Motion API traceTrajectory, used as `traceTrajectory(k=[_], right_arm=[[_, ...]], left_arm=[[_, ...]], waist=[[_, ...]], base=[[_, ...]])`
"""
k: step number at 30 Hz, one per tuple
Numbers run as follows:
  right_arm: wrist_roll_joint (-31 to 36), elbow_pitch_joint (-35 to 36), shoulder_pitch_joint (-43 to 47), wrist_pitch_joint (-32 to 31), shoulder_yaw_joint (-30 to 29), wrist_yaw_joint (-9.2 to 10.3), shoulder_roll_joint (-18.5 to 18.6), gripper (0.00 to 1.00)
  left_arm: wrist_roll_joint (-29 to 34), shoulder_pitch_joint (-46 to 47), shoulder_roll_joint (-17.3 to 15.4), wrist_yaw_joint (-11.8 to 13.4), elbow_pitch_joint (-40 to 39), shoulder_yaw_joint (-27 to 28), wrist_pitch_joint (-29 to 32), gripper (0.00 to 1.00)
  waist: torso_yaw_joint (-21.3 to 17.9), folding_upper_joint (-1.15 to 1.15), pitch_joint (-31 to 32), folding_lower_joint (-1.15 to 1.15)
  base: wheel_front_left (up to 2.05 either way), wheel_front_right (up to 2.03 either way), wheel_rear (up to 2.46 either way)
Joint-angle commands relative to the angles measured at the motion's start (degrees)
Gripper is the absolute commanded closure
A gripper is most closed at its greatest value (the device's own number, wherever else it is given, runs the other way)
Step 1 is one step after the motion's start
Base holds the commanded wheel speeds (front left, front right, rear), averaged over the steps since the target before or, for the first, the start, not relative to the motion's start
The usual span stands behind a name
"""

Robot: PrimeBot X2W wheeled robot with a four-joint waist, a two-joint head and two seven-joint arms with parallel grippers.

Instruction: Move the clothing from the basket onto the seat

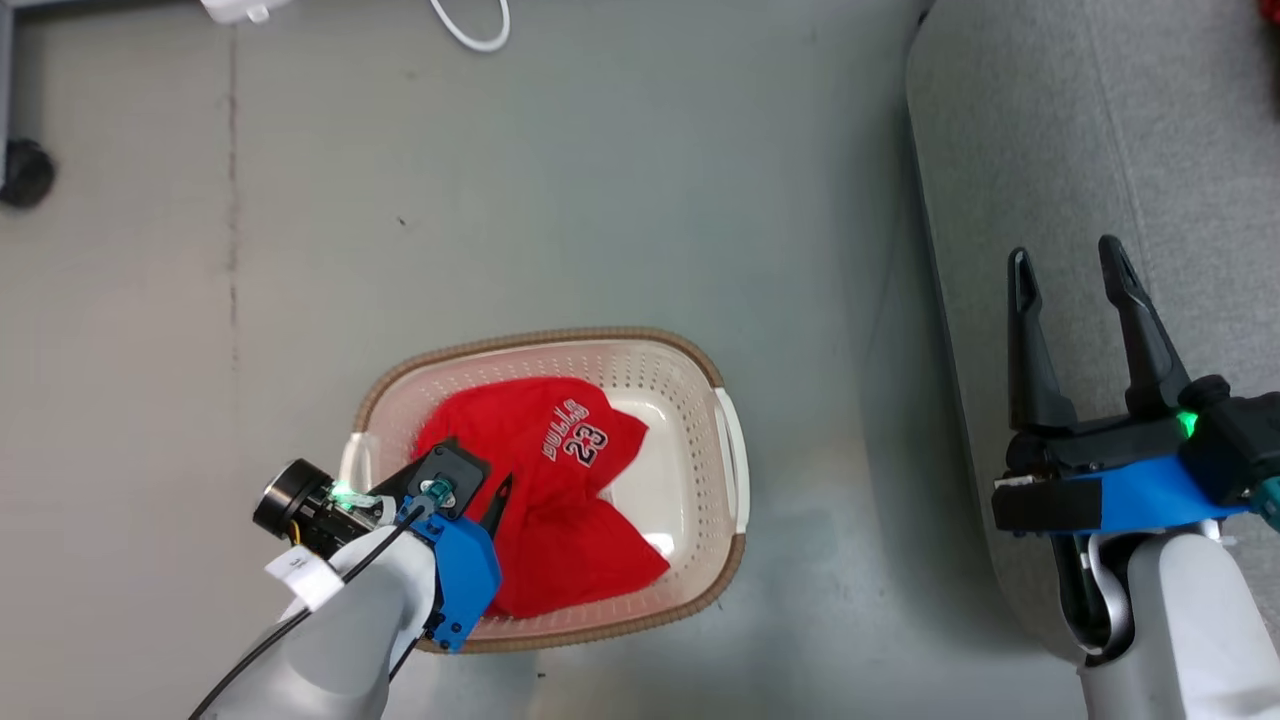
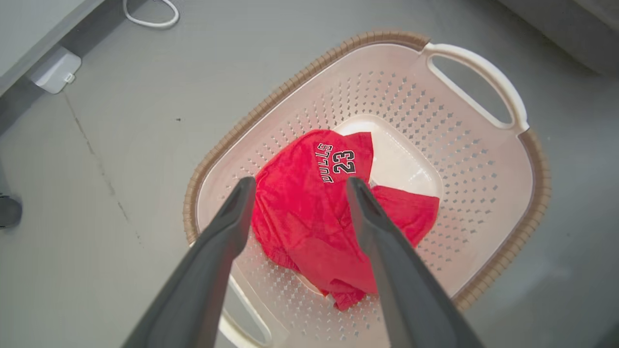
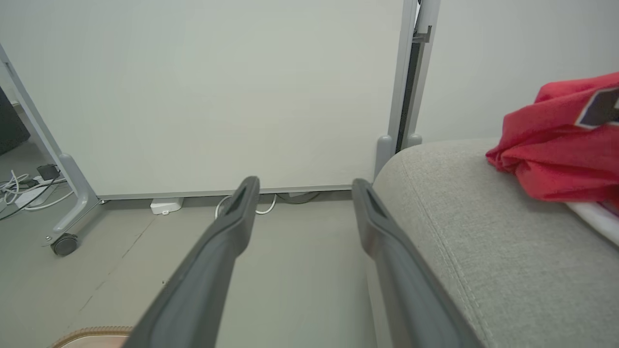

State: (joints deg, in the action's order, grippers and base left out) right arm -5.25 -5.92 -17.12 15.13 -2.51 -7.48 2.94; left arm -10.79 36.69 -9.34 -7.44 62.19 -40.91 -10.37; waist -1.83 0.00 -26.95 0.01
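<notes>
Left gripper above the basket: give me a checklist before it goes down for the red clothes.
1. Open left gripper: ok.
2. Aim at the red clothing: ok, it lies between the fingers in the left wrist view.
3. Clothing wholly inside the basket: ok.
4. Open, empty right gripper: ok.
5. Bare room on the seat: ok, beside a red garment lying there.
6. One piece or several in the basket: cannot tell.

Basket point(image 1: 545, 338) rim corner (perhaps a handle too) under left forearm point(image 1: 350, 620)
</notes>
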Motion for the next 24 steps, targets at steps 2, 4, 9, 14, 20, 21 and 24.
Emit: traceTrajectory(k=[2,4,9,14,20,21,24], right_arm=[[-0.40,0.70,-2.18,0.03,0.27,-0.03,-0.08,0.00],[-0.40,0.88,-3.05,0.02,0.47,-0.03,-0.08,0.00],[-0.39,1.70,-5.66,0.03,1.21,-0.03,-0.08,0.00],[-0.41,2.88,-8.07,0.03,1.78,-0.03,-0.08,0.00],[-0.65,4.97,-10.21,0.03,2.27,-0.03,-0.08,0.00],[-0.77,5.36,-10.48,0.02,2.41,-0.03,-0.09,0.00],[-1.09,7.12,-11.31,0.03,3.02,-0.03,-0.09,0.00]], left_arm=[[-1.18,2.56,-0.42,0.01,2.02,-2.90,1.77,0.00],[-1.65,3.75,-0.60,0.01,3.35,-6.05,3.23,0.00],[-2.22,6.90,-1.66,0.01,5.27,-14.49,5.53,0.00],[-3.30,10.71,-2.75,0.01,6.24,-21.28,7.60,0.00],[-4.39,16.66,-3.77,0.01,6.95,-27.57,8.84,0.00],[-4.51,17.57,-3.90,0.01,7.09,-28.28,9.11,0.00],[-4.37,20.27,-4.50,0.01,7.43,-30.18,9.94,0.00]], waist=[[-1.79,0.00,-4.52,-0.01],[-2.29,0.00,-6.18,-0.01],[-3.46,0.00,-10.24,-0.01],[-4.81,0.00,-14.83,-0.01],[-6.34,0.00,-20.74,-0.01],[-6.63,0.00,-21.68,-0.01],[-7.75,0.00,-24.62,-0.01]], base=[[0.00,0.00,0.00],[0.00,0.00,0.00],[0.00,0.00,0.00],[0.00,0.00,0.00],[0.00,0.00,0.00],[0.00,0.00,0.00],[0.00,0.00,0.00]])
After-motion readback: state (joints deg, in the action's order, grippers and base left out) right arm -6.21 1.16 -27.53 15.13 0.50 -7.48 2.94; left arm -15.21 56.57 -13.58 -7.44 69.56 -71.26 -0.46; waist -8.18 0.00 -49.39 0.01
